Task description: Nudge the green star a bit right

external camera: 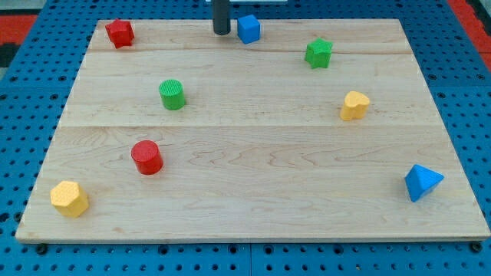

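While we look at the camera view, our tip stands at the view's top, just left of the blue block; we have no claw, only a rod, so nothing opens or pinches. Near the top right of the wooden board sits the green star. We judge we should pass below the blue block, reach the star's left side, then push gently right.
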